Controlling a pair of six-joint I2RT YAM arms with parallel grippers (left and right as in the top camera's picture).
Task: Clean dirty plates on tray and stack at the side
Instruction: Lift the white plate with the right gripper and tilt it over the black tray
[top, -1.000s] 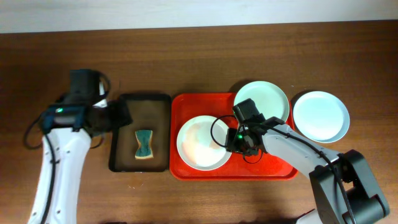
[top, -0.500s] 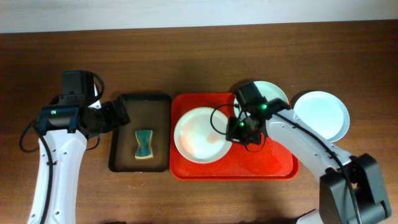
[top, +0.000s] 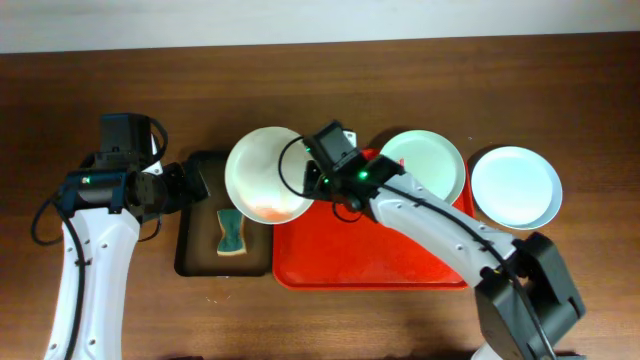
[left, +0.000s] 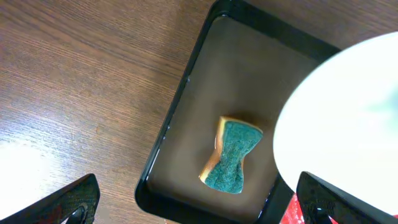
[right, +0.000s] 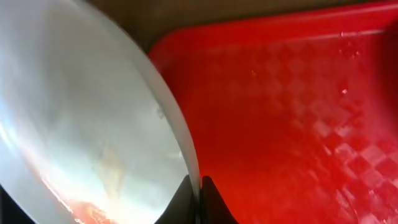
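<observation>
Plate in grip: the held plate (top: 262, 172) is white and round, and is pinched at its right rim by the right gripper (right: 200, 198). From overhead it covers the rear right corner of the black tray (top: 200, 255) and the rear left corner of the red tray (top: 380, 255). The left wrist view shows it as a large white disc in front of the black tray's right side.
Smear: a red smear (top: 265, 211) lies along the inside of the held plate at its near edge. The right wrist view shows it at the bottom left.
Right gripper: its two fingers are pressed together on the held plate's rim, one on each face, with the red tray's bare floor beside them.
Left gripper: the left gripper (top: 188, 184) sits over the rear left edge of the black tray. Its fingers are spread wide at the two lower corners of the wrist view and hold nothing.
Red tray: it lies on the wooden table (top: 300, 90), just right of the black tray, and most of its floor is bare.
Other plates: the mint plate (top: 425, 165) rests on the red tray's rear right corner and overhangs the rim. The pale blue plate (top: 516, 187) sits on the table just right of the mint plate, off the tray.
Black tray contents: a sponge (left: 231, 155), green on top and yellow underneath with a narrowed middle, lies toward the near end.
</observation>
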